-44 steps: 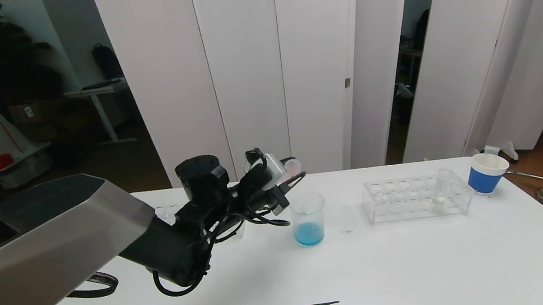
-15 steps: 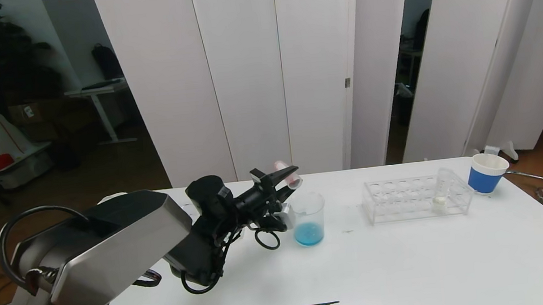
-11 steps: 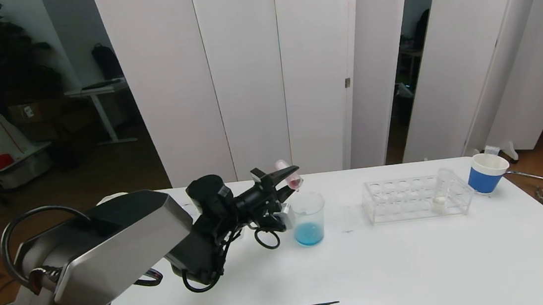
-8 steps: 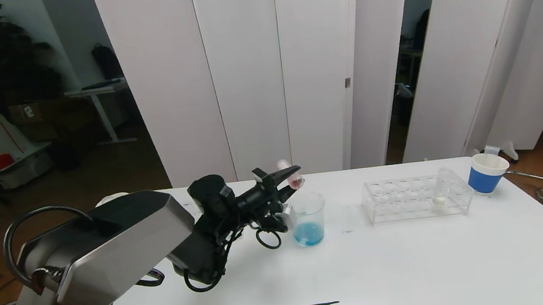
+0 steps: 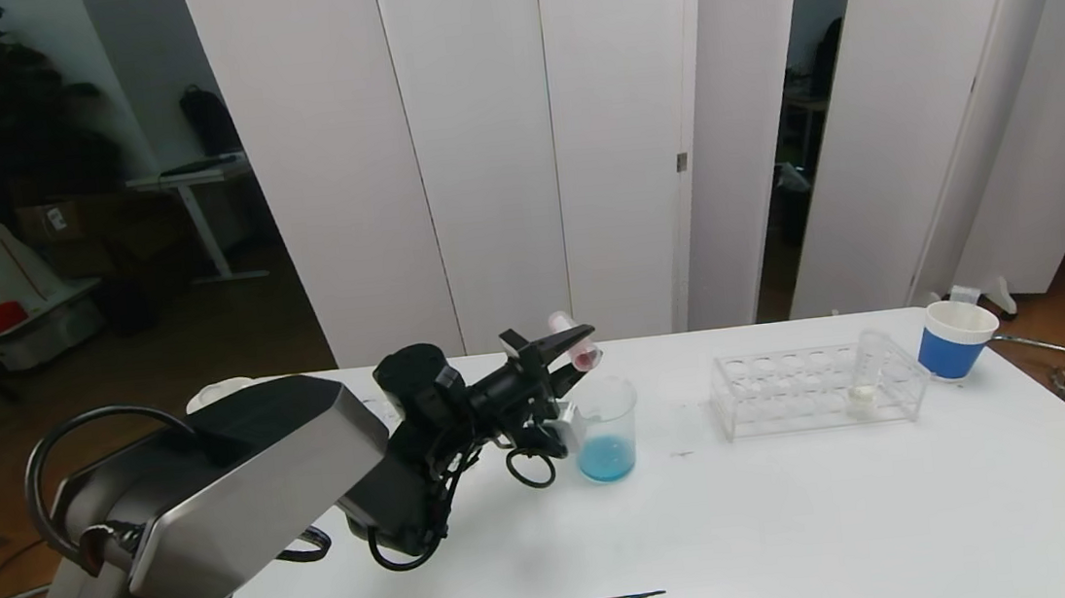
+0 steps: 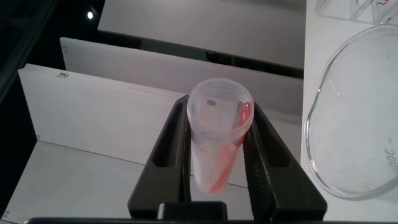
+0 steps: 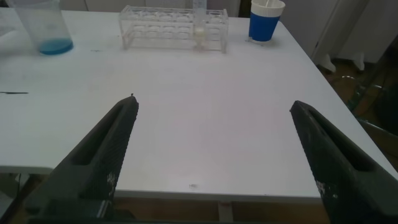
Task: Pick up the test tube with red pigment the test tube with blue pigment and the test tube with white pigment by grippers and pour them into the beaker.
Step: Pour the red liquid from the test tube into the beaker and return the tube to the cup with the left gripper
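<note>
Left pincer (image 5: 564,347) clamps red-pigment tube (image 5: 573,342), tilted over beaker (image 5: 604,426); right pincer (image 7: 211,134) wide, off head view.

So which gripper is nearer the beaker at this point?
Left. The left gripper holds the test tube with red pigment tilted just above the beaker rim. The right gripper hangs open off the table's near edge, far from it.
</note>
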Robot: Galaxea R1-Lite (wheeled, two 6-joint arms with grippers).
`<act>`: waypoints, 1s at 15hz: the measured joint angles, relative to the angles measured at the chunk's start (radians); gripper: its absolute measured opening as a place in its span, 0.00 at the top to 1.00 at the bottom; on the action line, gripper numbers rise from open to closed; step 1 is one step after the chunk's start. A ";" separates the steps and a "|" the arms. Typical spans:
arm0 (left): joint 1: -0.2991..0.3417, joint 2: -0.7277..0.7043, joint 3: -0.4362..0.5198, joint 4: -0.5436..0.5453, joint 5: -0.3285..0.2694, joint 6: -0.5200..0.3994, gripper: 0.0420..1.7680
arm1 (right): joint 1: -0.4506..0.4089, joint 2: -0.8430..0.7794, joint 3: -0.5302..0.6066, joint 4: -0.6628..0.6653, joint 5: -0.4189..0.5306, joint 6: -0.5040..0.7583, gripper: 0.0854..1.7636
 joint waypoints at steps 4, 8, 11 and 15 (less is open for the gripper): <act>0.001 0.000 0.000 -0.005 0.000 0.016 0.69 | 0.000 0.000 0.000 0.000 0.000 0.000 0.01; 0.001 -0.005 0.004 -0.015 0.000 0.033 0.69 | 0.000 0.000 0.000 0.000 0.000 0.000 0.01; 0.001 -0.009 0.009 -0.020 0.000 0.040 0.69 | 0.000 0.000 0.000 0.000 0.000 0.000 0.01; 0.005 -0.014 0.014 -0.025 0.000 0.056 0.69 | 0.000 0.000 0.000 0.000 0.000 0.000 0.01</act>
